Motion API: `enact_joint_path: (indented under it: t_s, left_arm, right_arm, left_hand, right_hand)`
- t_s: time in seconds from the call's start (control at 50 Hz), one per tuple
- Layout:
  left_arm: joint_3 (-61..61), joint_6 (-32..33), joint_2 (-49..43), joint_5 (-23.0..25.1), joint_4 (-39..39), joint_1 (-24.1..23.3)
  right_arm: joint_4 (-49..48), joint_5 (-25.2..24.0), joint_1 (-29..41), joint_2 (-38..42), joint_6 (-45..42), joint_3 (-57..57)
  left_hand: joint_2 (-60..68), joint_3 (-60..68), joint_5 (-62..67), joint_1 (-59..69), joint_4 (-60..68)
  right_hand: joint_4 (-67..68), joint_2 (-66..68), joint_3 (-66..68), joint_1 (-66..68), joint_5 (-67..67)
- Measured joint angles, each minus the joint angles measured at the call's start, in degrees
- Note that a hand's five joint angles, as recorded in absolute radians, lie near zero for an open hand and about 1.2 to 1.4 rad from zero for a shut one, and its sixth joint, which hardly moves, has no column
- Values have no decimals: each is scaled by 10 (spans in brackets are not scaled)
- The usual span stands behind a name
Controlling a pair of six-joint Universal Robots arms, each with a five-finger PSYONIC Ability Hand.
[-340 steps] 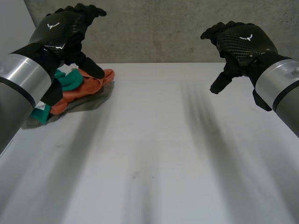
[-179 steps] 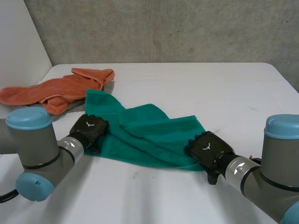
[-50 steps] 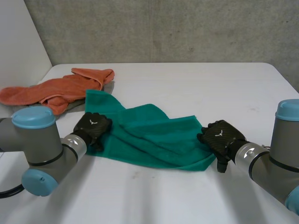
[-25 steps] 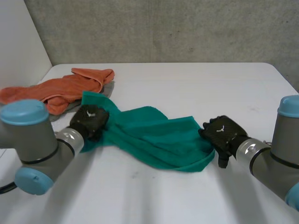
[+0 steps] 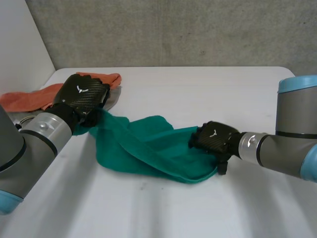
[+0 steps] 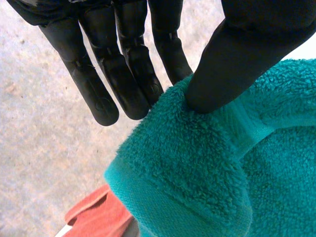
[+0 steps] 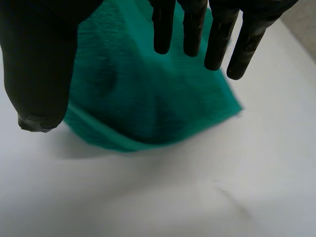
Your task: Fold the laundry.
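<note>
The green towel [image 5: 148,148] is draped across the near middle of the table [image 5: 208,84], with one corner raised off the surface and the rest sagging in loose folds toward the right. That raised corner is clamped in the left hand [image 5: 81,96] — the thumb is pressed onto the pile against the fingers [image 6: 123,74] behind it. The right hand [image 5: 214,141] is set low over the opposite end, at the towel's edge. Its fingers [image 7: 217,44] are held straight and apart from the thumb, with the cloth under the palm and nothing seen pinched. An orange towel [image 5: 29,99] is lying just behind the left hand, at the table's far left.

The step in hand is judged to be spreading the towel flat before any fold. For this to be done well, the far end should first be gripped or pinned firmly by the right hand, so that the cloth is pulled taut rather than dragged. The pinch should be held at the hem — thick terry can slip out. The lifted corner is best carried clear of the orange towel, so that nothing is snagged.
</note>
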Motion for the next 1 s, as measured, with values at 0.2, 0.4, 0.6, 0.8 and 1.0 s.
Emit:
enact_joint_path:
  t_s: [0.2, 0.4, 0.6, 0.8, 1.0]
  left_arm:
    - [55, -49, 31, -2, -53, -21]
    - [107, -96, 64, -3, -99, -19]
    - [118, -114, 95, -12, -100, -12]
    - [110, -109, 102, -14, -121, 17]
    - [112, -81, -13, -14, -132, 27]
  right_arm:
    - [-30, -4, 4, 14, 128, 19]
    - [-105, 17, 4, 11, 178, 57]
    - [-153, 100, -4, -92, 204, 48]
    - [-27, 130, -39, -276, 117, -5]
    - [80, 208, -18, -227, 30, -73]
  left_hand:
    - [0, 0, 0, 0, 0]
    - [0, 0, 0, 0, 0]
    - [0, 0, 0, 0, 0]
    - [0, 0, 0, 0, 0]
    - [0, 1, 0, 0, 0]
  right_hand:
    - [1, 0, 1, 0, 2]
    - [333, 345, 340, 294, 322]
    - [515, 502, 517, 401, 504]
    - [515, 502, 517, 401, 504]
    - [516, 502, 517, 401, 504]
